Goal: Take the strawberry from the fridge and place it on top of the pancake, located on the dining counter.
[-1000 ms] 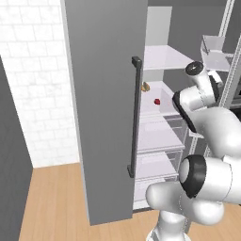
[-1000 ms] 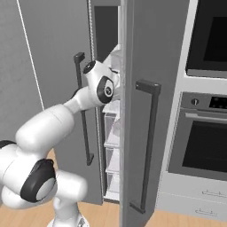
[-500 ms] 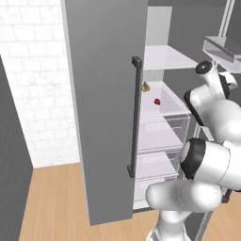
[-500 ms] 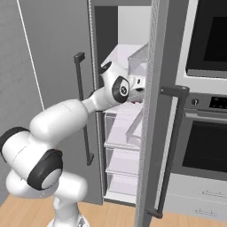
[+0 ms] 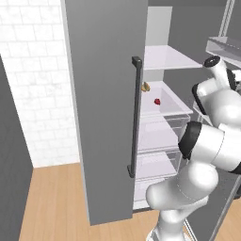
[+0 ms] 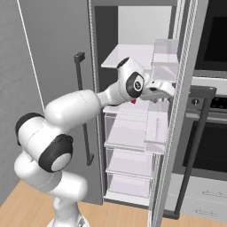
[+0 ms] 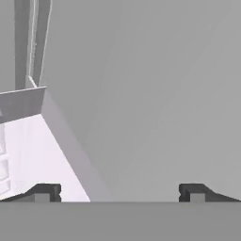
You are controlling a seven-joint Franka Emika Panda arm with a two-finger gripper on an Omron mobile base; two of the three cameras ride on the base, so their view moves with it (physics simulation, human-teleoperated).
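Matte grey fridge (image 5: 103, 94), white shelves, a red strawberry (image 5: 157, 101) inside.

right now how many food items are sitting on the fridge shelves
2. The strawberry sits mid-shelf in the fridge; a small yellow-brown item lies further back on the same shelf, beside the left door. More may be hidden behind the doors or in drawers.

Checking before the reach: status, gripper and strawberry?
Gripper open, empty, by the inner side of the open right door. Strawberry on the white shelf, beside a small yellow-brown item. Nothing lies over it.
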